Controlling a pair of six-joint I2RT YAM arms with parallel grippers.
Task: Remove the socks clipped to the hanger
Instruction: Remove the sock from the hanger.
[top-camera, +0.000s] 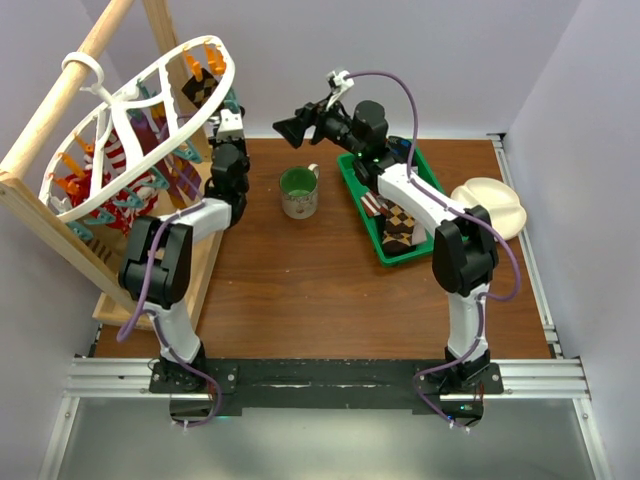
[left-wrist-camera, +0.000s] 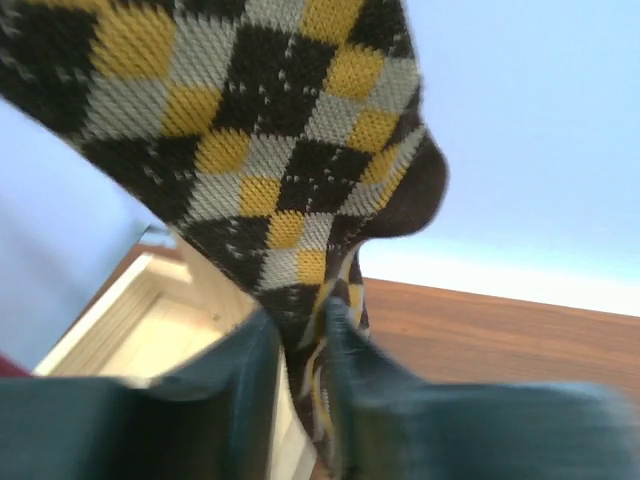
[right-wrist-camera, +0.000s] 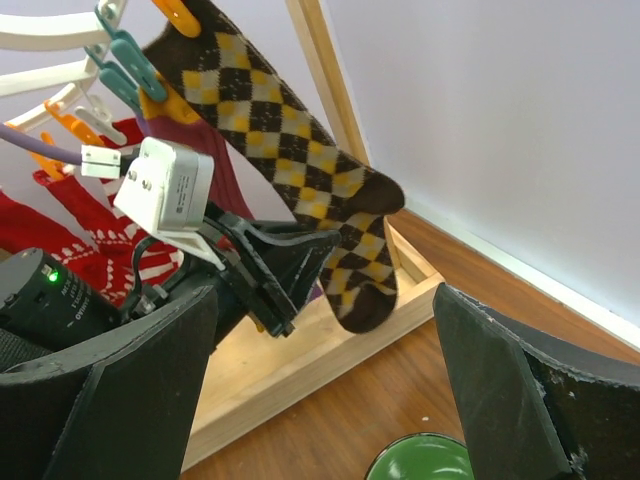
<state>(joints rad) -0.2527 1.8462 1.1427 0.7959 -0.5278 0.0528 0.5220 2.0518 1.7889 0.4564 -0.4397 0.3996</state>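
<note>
The white oval hanger (top-camera: 228, 75) hangs from a wooden pole at the far left, with several socks clipped to it. A black-and-tan checkered sock (right-wrist-camera: 290, 140) dangles from an orange clip (right-wrist-camera: 180, 14). My left gripper (left-wrist-camera: 300, 350) is shut on this sock's lower part, and the fabric is pinched between both fingers. From the top view the left gripper (top-camera: 226, 128) sits just under the hanger's right rim. Red-and-white striped socks (top-camera: 115, 160) hang further left. My right gripper (top-camera: 290, 128) stands open and empty, right of the hanger, facing the sock.
The wooden frame (top-camera: 205, 270) holds the pole, and its base lies on the table's left. A green-lined mug (top-camera: 298, 190) stands mid-table. A green tray (top-camera: 352, 178) holding a checkered sock (top-camera: 398, 228) sits at right, with a white dish (top-camera: 492, 205) beyond.
</note>
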